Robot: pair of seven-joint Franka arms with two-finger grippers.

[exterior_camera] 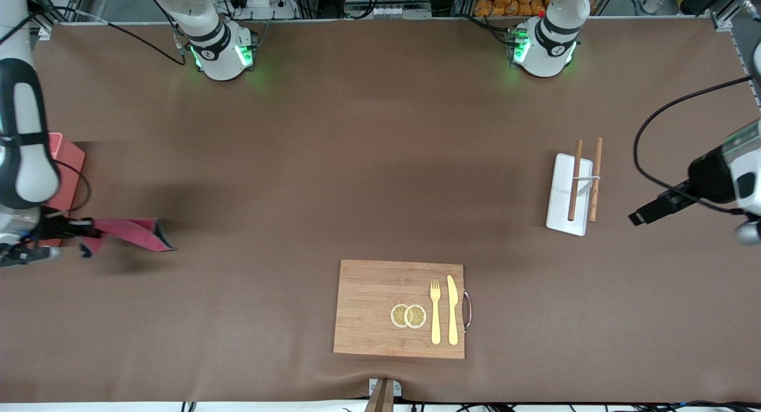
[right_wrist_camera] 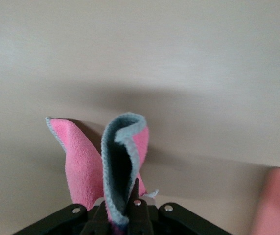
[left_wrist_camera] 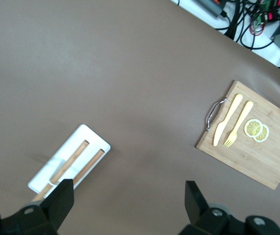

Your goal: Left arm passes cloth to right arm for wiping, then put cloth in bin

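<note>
Notably, both the front and right wrist views show the right gripper [right_wrist_camera: 125, 215] clenched on the cloth [right_wrist_camera: 108, 161], which fans out from its fingers, with the bin [exterior_camera: 64, 168] just beside. Left gripper [left_wrist_camera: 130, 205] waits, fingers [left_wrist_camera: 61, 200] spread apart and empty, over bare table near the white tray [left_wrist_camera: 69, 159] holding wooden sticks [left_wrist_camera: 79, 164]. Cutting board [exterior_camera: 399, 308] lies well apart.

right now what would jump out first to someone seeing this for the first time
The crimson-pink cloth hangs from the shut right gripper over the right arm's end of the table, beside the pink bin. The left gripper waits open above the other end, near a white tray with wooden sticks. A wooden board lies nearest the front camera.
</note>
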